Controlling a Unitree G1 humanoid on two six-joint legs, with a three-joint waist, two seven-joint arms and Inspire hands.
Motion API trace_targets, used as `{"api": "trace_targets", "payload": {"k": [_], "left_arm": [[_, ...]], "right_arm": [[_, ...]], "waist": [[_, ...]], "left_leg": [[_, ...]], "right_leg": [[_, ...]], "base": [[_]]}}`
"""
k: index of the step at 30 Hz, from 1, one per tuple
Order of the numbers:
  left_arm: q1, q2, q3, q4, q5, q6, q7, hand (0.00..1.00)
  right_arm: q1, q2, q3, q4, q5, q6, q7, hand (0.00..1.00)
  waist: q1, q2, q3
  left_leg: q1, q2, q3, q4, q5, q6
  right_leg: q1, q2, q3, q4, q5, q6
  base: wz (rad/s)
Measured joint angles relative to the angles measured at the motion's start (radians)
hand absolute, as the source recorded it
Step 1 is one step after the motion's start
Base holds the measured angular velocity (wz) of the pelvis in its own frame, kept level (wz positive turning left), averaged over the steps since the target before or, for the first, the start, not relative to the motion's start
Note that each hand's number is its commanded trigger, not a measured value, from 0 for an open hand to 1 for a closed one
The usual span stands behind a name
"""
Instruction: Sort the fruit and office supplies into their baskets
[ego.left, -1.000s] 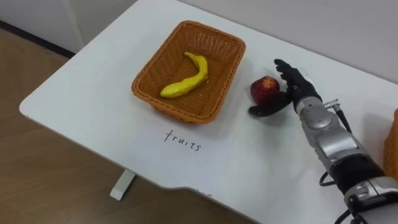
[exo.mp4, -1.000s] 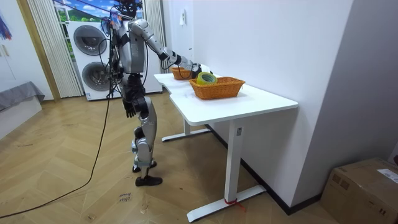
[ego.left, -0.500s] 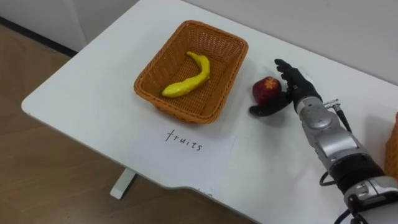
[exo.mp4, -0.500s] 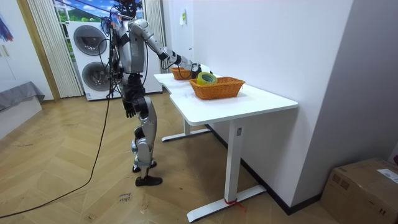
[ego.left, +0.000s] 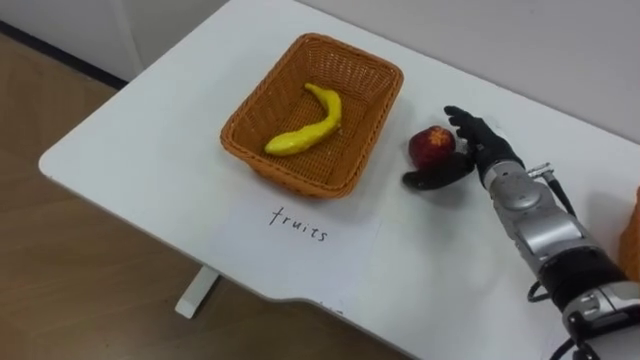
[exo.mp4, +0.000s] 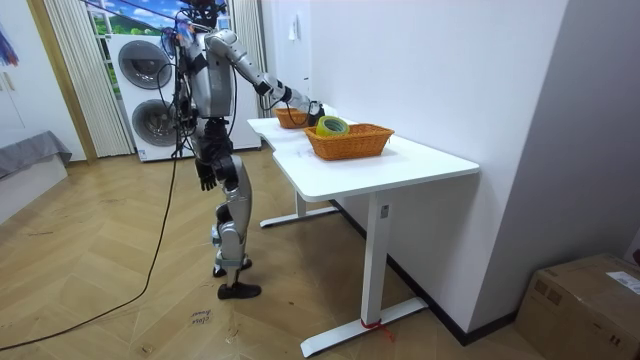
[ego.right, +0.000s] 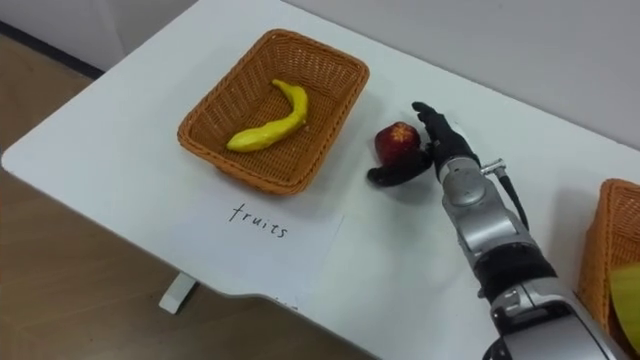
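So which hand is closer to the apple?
Right. The right hand is at the apple on the table, with the apple between its thumb and fingers. The left hand hangs by the robot's hip, away from the table.

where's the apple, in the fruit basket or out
Out: the apple sits on the table right of the basket, by the right hand.

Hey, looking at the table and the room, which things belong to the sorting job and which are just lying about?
Job: apple on the table, at the open right hand; banana in the fruit basket; second basket with a yellow-green roll; handwritten paper label.
Lying about: stacked washing machines; cardboard box.
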Motion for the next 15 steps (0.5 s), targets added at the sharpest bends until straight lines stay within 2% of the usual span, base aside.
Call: {"api": "trace_targets", "payload": {"k": [4, 8, 15], "left_arm": [[-0.002, 0.007, -0.001, 0.002, 0.000, 0.012, -0.002, 0.00], [-0.003, 0.016, -0.013, 0.003, 0.000, 0.025, -0.015, 0.00], [-0.004, 0.021, -0.021, 0.014, 0.001, 0.031, -0.025, 0.00]], "right_arm": [[-0.058, -0.015, 0.011, 0.075, 0.000, 0.009, 0.027, 1.00], [-0.062, -0.032, 0.026, 0.091, 0.004, 0.011, 0.041, 1.00], [-0.063, -0.032, 0.025, 0.104, 0.027, 0.011, 0.043, 1.00]], "waist": [[0.005, -0.001, 0.0002], [0.022, -0.001, 0.0002], [0.023, -0.001, 0.0003]], "left_leg": [[0.005, 0.000, 0.000, 0.000, 0.000, 0.000], [0.010, 0.001, -0.003, 0.000, -0.001, 0.000], [0.009, 0.000, -0.008, 0.000, -0.001, -0.001]], "right_leg": [[0.006, 0.001, -0.001, -0.004, 0.002, -0.001], [0.013, -0.002, -0.007, -0.006, 0.002, -0.001], [0.015, -0.003, -0.021, -0.005, 0.002, -0.001]], "base": [[0.00], [0.01], [0.01]]}}
